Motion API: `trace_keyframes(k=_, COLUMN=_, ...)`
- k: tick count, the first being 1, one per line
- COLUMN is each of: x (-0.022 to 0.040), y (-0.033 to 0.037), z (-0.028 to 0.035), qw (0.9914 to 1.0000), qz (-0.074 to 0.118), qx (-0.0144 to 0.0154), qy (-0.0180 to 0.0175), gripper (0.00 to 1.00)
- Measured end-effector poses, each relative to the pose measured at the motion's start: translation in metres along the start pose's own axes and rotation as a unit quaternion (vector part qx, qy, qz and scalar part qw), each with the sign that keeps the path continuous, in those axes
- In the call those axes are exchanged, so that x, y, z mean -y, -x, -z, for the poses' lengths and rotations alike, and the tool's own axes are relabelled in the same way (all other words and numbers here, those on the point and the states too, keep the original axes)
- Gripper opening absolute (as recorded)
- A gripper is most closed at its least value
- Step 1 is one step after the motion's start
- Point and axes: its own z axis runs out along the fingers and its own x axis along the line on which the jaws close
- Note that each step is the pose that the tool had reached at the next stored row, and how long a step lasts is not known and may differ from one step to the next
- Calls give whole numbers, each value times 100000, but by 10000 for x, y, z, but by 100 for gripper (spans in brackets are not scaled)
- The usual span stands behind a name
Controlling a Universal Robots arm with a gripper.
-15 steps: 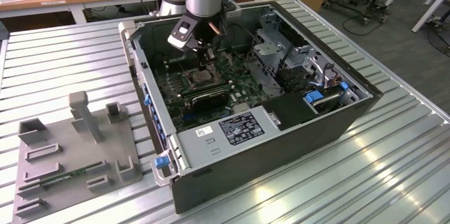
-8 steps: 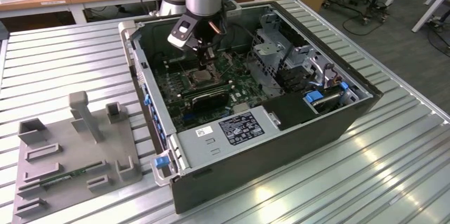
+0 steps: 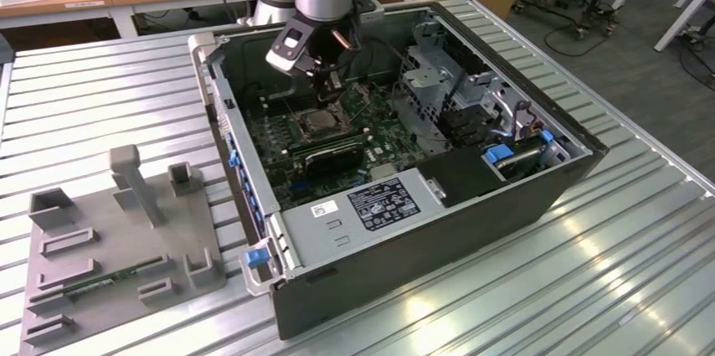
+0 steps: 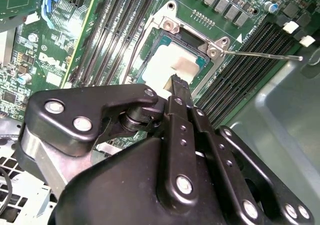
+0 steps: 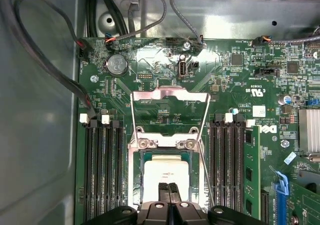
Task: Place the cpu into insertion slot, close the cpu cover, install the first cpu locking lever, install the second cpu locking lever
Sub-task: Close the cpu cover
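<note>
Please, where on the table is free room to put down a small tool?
Bare table lies at the exterior view's right of the computer case, and past the grey fixture, at that view's left. Crowded: inside the case, where the gripper hangs over the cpu.

The cpu (image 5: 167, 171) was pale beige-silver on a green edge. The insertion slot (image 5: 134, 185) had a silvery metal rim. The cpu cover (image 5: 170, 94) was bare silvery metal. The circuit board (image 5: 160, 60) was green with fine pale tracing. The gripper (image 5: 169, 186) was black with silver screw heads. The memory slots (image 5: 104, 170) were black with white clips. The table (image 3: 558, 289) was ribbed silver-grey.
</note>
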Motion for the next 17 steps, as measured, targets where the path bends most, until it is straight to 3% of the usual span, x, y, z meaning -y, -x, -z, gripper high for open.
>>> trace_keyframes(k=17, x=-3, y=0, z=67, qw=100000, qz=1, qx=-3, qy=0, gripper=11)
